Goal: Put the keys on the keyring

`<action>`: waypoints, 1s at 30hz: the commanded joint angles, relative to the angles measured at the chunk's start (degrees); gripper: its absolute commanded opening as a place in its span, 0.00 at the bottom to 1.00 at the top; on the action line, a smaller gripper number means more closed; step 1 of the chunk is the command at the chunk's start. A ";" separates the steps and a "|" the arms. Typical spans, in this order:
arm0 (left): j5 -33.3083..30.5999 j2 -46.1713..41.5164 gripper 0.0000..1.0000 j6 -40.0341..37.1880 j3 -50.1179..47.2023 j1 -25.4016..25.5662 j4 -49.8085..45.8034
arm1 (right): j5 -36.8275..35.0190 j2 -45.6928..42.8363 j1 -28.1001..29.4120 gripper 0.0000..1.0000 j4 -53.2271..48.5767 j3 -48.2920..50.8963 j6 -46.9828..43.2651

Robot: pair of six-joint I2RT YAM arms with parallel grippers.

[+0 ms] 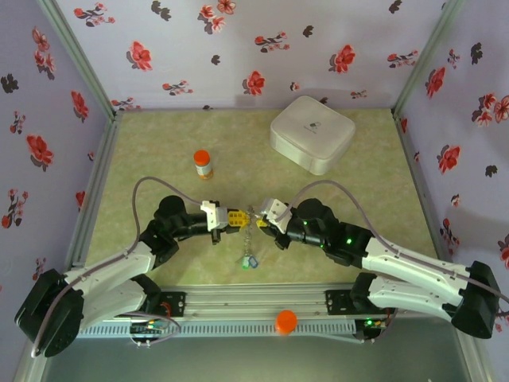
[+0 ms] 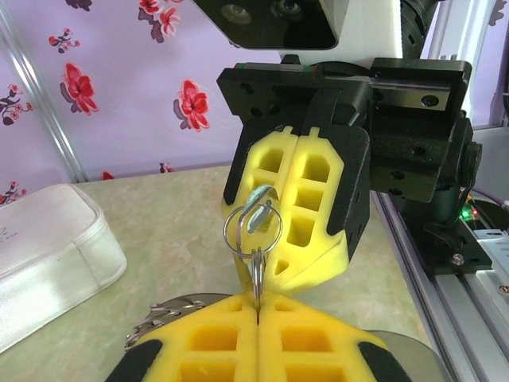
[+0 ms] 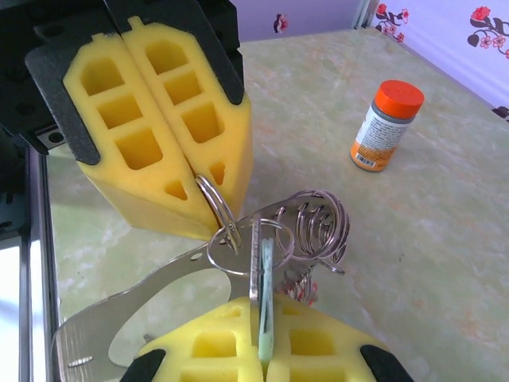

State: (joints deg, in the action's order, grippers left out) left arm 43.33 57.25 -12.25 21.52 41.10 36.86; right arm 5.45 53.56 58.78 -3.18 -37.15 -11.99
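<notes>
A: Item one, left tool (image 2: 258,306)?
B: Yellow pads pressed together, pinching the keyring (image 3: 221,213) by its edge. The ring stands raised off the counter (image 1: 358,191) with its loop turned toward the right tool (image 3: 261,318). It is held so, by my reading, to give the keys a fixed target.
A: Item two, the right tool?
B: Pads likewise pressed together, pinching two thin flat keys, one silver and one pale green, by their lower part, edge-on, tips up at the ring. Keys and ring meet at the tips; whether they are threaded yet, cannot tell.
A: Position of both?
B: Tip to tip at the centre of the counter, toward the near edge, one arm from the left, one from the right.
A: Remaining keys (image 1: 250,260)?
B: A small cluster with green and blue heads, just near of the two tools, joined up to them by a thin chain (image 1: 251,237). Coiled spare rings (image 3: 320,223) and a flat metal clip (image 3: 111,318) sit in the same bunch.
A: Non-task stock?
B: Orange-capped bottle (image 1: 203,163), far and left of centre; white case (image 1: 312,133), far right. Both well apart from the work.
A: Judgement?
B: Threading step in hand; fine alignment is called for, and a slip of the thin keys is the likely fault
</notes>
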 commanded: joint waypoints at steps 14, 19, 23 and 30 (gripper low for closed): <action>-26.43 -17.67 0.51 -3.02 -0.94 -0.41 -2.97 | -0.55 3.48 0.78 0.00 -0.88 -8.62 -4.83; -55.21 -26.36 0.64 -7.22 0.05 -0.78 -4.65 | -1.91 11.00 2.97 0.00 2.78 -12.44 -5.86; -71.64 -29.68 0.60 -10.35 1.24 -1.60 -5.33 | 0.80 18.40 5.95 0.00 8.61 -17.43 -0.09; -82.67 -31.70 0.55 -11.73 2.02 -3.31 -3.48 | 0.62 29.34 10.82 0.00 23.49 -20.93 12.07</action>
State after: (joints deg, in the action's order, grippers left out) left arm -30.20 26.28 -21.69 21.41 38.41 31.86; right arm 6.22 80.71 68.71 10.15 -55.18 -7.03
